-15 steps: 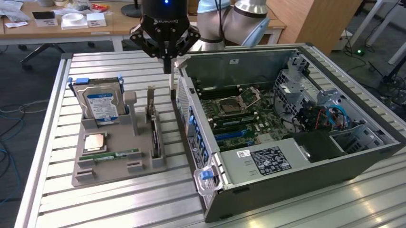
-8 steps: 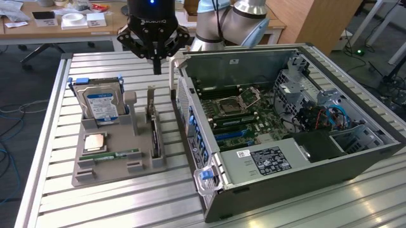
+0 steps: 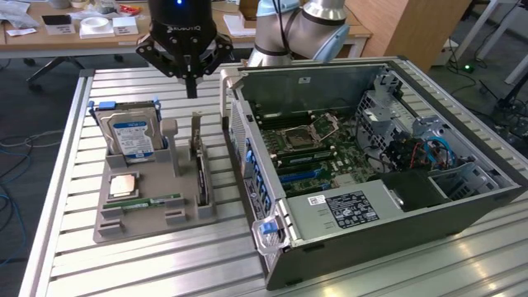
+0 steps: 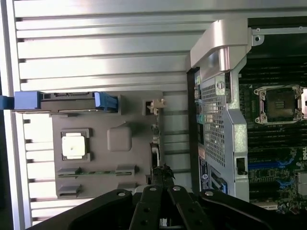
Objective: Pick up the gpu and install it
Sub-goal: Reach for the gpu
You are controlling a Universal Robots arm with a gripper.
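Observation:
The gpu (image 3: 200, 166) stands on edge in a slot of the grey holder tray (image 3: 115, 216), its silvery bracket (image 3: 196, 127) pointing up. From above it appears as a thin dark strip (image 4: 154, 146) with the bracket end (image 4: 154, 105) beyond it. My gripper (image 3: 191, 93) hangs in the air above the bracket end of the card, fingers shut together with nothing between them. In the wrist view the shut gripper (image 4: 161, 176) lines up over the card's dark edge. The open computer case (image 3: 412, 204) lies beside the tray, with its motherboard (image 3: 310, 145) exposed.
In the same tray stand a hard drive (image 3: 132, 133) with a blue-white label, a flat processor chip (image 3: 123, 184) and a green memory stick (image 3: 153, 201). The case's metal wall (image 4: 216, 120) rises close to the gpu. The table (image 3: 148, 272) is ribbed aluminium.

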